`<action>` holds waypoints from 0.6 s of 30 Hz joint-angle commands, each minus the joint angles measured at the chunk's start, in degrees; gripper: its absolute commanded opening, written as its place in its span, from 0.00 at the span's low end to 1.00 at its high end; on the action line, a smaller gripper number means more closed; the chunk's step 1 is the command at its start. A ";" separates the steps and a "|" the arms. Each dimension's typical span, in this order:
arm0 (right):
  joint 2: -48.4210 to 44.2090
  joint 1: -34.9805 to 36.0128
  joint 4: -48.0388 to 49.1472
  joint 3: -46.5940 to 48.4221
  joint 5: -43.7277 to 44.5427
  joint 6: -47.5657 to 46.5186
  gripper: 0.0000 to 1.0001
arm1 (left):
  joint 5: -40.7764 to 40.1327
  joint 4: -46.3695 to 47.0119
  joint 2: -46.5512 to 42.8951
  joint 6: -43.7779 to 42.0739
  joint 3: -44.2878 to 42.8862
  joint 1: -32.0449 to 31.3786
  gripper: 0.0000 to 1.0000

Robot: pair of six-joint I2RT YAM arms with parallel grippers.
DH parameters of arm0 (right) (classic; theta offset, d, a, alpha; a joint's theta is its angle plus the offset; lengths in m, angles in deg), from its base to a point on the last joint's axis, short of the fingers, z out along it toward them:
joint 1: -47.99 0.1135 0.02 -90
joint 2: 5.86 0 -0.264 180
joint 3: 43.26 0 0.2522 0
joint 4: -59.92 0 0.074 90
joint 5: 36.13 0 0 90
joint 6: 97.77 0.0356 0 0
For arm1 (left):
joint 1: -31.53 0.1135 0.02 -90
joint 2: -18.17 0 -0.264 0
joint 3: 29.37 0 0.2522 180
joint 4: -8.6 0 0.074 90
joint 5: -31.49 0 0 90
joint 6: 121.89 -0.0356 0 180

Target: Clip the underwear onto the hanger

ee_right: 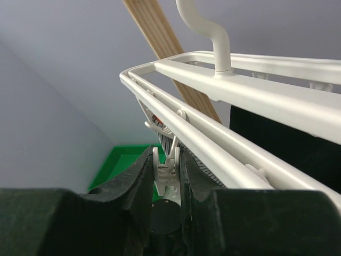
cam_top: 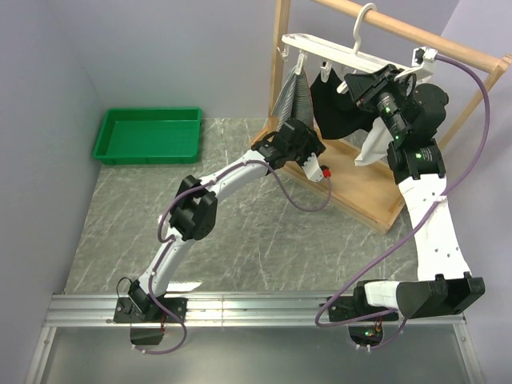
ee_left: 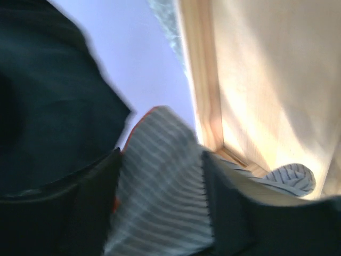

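The white hanger hangs by its hook from the wooden rack's top bar. The pinstriped underwear dangles from the hanger's left end. My left gripper reaches up to the cloth's lower end. In the left wrist view its jaws stand apart with the striped underwear filling the gap between them. My right gripper is at the hanger frame. In the right wrist view it is shut on a white clip below the hanger's bars, with a strip of underwear just beyond.
A black garment and a small white cloth hang from the hanger beside the underwear. The wooden rack's base lies under them. A green tray sits at the back left.
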 commanded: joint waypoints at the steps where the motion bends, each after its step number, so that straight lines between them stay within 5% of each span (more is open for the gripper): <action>1: -2.90 1.04 2.01 -0.14 -2.95 0.28 0.00 | -2.71 -1.90 0.77 -2.72 -3.01 0.19 0.58; 5: -2.98 1.22 2.10 -0.31 -3.13 0.54 0.00 | -3.41 -1.03 1.21 -2.89 -3.62 0.80 0.28; 11: -3.16 1.13 2.54 -1.37 -2.69 0.90 0.00 | -0.17 7.63 -2.64 0.18 3.46 0.80 0.01; 18: -3.34 1.04 3.24 -2.24 -2.25 1.68 0.00 | 10.20 28.66 -13.70 11.94 18.33 0.98 0.01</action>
